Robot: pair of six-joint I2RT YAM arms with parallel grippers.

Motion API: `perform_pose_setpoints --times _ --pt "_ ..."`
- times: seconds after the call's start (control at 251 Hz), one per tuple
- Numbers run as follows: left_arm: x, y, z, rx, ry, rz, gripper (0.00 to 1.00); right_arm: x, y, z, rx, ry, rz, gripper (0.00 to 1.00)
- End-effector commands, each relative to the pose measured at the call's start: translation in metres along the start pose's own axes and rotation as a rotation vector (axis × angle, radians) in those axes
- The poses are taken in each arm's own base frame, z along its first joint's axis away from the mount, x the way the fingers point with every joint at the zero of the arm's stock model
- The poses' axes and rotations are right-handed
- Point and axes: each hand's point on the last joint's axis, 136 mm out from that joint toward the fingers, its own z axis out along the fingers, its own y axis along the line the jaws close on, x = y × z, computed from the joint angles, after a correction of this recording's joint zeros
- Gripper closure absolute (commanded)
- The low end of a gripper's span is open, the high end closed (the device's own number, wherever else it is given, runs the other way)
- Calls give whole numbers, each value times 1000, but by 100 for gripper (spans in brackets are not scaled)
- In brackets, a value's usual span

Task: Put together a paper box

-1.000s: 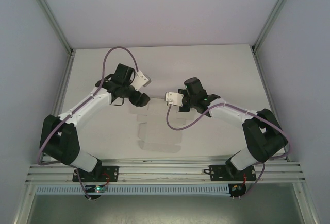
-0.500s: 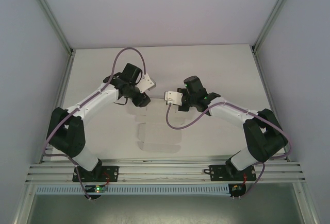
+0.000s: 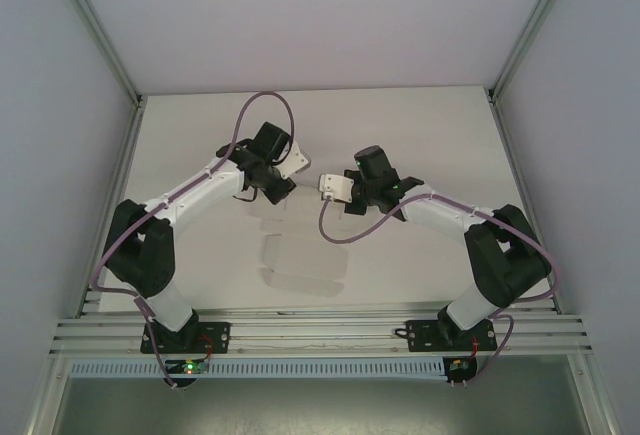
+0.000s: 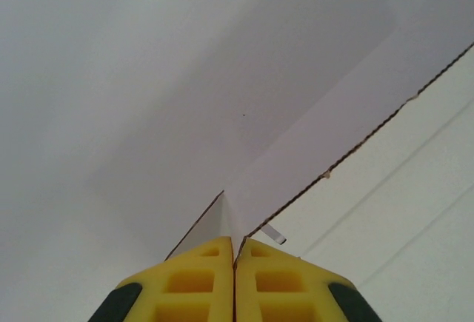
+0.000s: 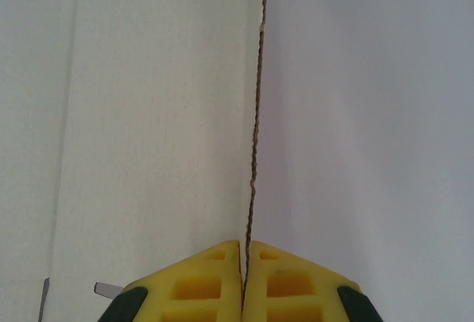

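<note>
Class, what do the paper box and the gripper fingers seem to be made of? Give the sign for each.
The paper box looks like thin white card, matte and faintly grainy; its cut edge shows a brownish core, and die-cut slits pierce it. The fingers look like yellow moulded plastic or rubber, matte, with recessed pockets; which of the two is unclear.

Soft, even light falls from overhead, with no glare anywhere. The white surface (image 3: 420, 125) and walls (image 3: 60, 155) take a faint lilac cast. The arms (image 3: 200, 190) throw only pale, blurred shadows, and the paper box (image 3: 300, 260) nearly melts into the white beneath it. Close at the left tool (image 4: 234, 252) the card shades to dull grey, brighter at lower right. At the right tool (image 5: 244, 252) the card's grain and brown edge read crisp.
</note>
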Motion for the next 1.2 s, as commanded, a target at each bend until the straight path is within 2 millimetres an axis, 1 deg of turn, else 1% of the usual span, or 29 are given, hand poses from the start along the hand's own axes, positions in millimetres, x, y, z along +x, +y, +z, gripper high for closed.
perform_pose_setpoints --times 0.0,0.108,0.136,0.184,0.219,0.247,0.315,0.407,0.459,0.579,0.639,0.73,0.83,0.87,0.974,1.054,1.161,1.197 --pt "-25 0 -13 -51 -69 -42 94 -2 -3 5 12 28 27 100" --pt "-32 1 -16 -121 -111 -126 95 -3 -14 3 73 44 81 100" --pt "-34 5 -18 -160 -128 -164 95 -4 -18 2 90 47 105 100" --pt "-34 8 -19 -214 -146 -214 98 -7 -22 0 111 46 149 100" --pt "-36 12 -20 -273 -171 -260 98 -9 -25 -2 123 43 182 100" --pt "-38 15 -21 -308 -190 -295 100 -11 -26 -3 130 39 203 100" --pt "-41 17 -20 -362 -248 -363 100 -19 -23 -7 126 15 229 100" --pt "-45 15 -19 -450 -311 -386 100 -34 -14 -13 101 -40 242 100" --pt "-48 13 -18 -473 -351 -402 100 -42 -13 -18 91 -72 265 100" --pt "-55 6 -17 -448 -453 -514 100 -55 -9 -29 60 -127 322 100" --pt "-62 -2 -18 -434 -510 -515 98 -60 -5 -33 45 -151 328 100" --pt "-65 -6 -15 -439 -571 -559 98 -65 -3 -39 34 -170 335 100" --pt "-64 -7 -10 -425 -607 -633 98 -66 -2 -44 35 -177 352 100" --pt "-63 -7 -9 -424 -619 -664 100 -66 -1 -44 34 -179 353 100" --pt "-62 -10 -8 -408 -649 -720 100 -66 1 -44 27 -181 359 100" --pt "-62 -13 -8 -392 -663 -744 96 -65 1 -44 27 -181 361 100" --pt "-61 -17 -8 -366 -670 -754 98 -64 1 -44 34 -176 357 100" --pt "-61 -17 -8 -362 -663 -747 94 -62 1 -45 40 -171 353 100"
